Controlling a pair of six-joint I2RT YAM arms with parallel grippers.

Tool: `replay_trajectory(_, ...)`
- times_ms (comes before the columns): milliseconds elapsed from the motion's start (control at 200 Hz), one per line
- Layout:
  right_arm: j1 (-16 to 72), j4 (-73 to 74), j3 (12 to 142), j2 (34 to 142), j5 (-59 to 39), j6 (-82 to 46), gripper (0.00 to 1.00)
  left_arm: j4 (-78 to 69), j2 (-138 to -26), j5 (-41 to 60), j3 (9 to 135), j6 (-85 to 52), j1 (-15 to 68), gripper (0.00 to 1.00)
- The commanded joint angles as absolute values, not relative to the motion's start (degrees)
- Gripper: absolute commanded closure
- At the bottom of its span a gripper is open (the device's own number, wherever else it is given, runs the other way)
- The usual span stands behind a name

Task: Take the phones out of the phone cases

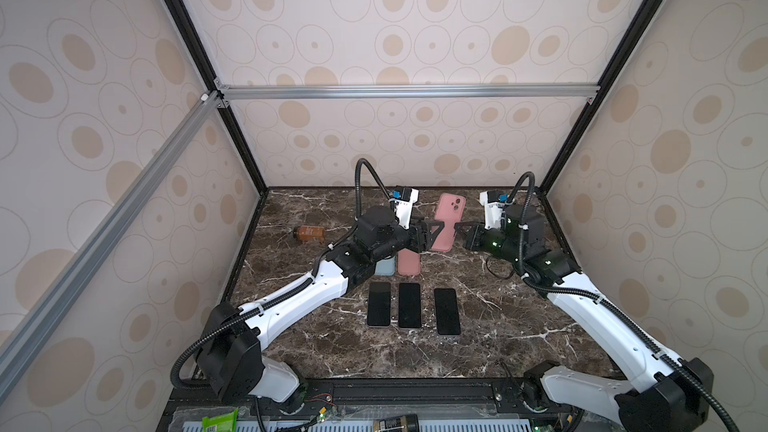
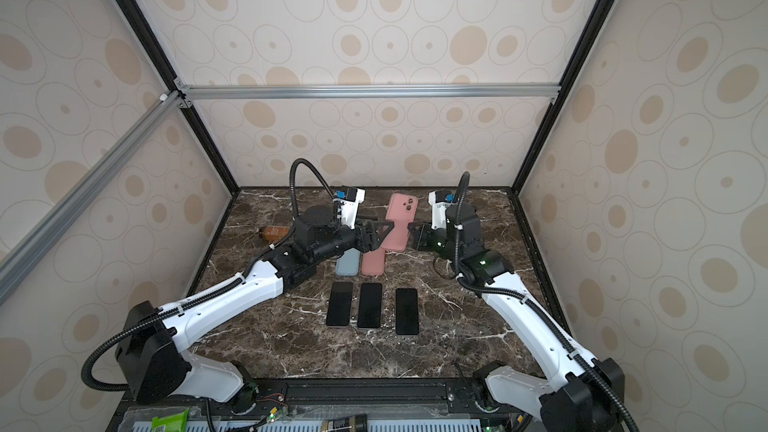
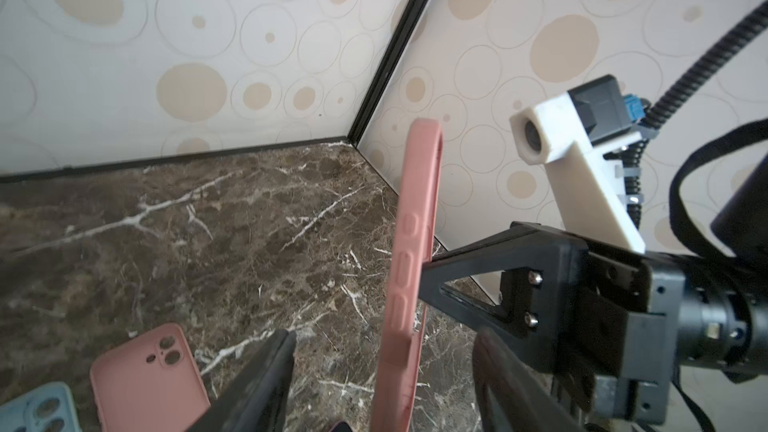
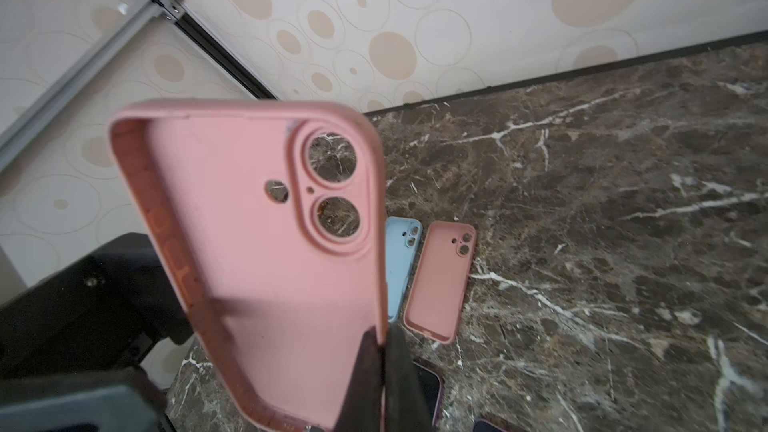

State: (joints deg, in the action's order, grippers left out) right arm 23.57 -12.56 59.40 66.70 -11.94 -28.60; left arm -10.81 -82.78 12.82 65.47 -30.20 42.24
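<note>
Jaws: right gripper (image 4: 384, 347) clamped on rim of empty pink case (image 4: 249, 222), held above table (image 1: 519, 326); left gripper (image 3: 386, 367) spread wide astride case, gripping nothing. Phones (image 1: 409, 305) lie bare on table — back left gripper straight off, then lay case beside spare cases (image 1: 409, 263).

Pink phone case (image 1: 448, 218), second pink case (image 1: 409, 263), pale blue case (image 1: 384, 268), black phones (image 1: 409, 305), brown white-veined marble worktop (image 1: 519, 326), beige-ovalled cream walls (image 1: 415, 35)
</note>
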Motion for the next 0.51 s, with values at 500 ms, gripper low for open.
replay_trajectory(500,20.1,-42.1,78.0,93.5,-7.9,-18.6,1.0,-12.1,-90.2,9.0,59.2,-29.4,36.8,0.18)
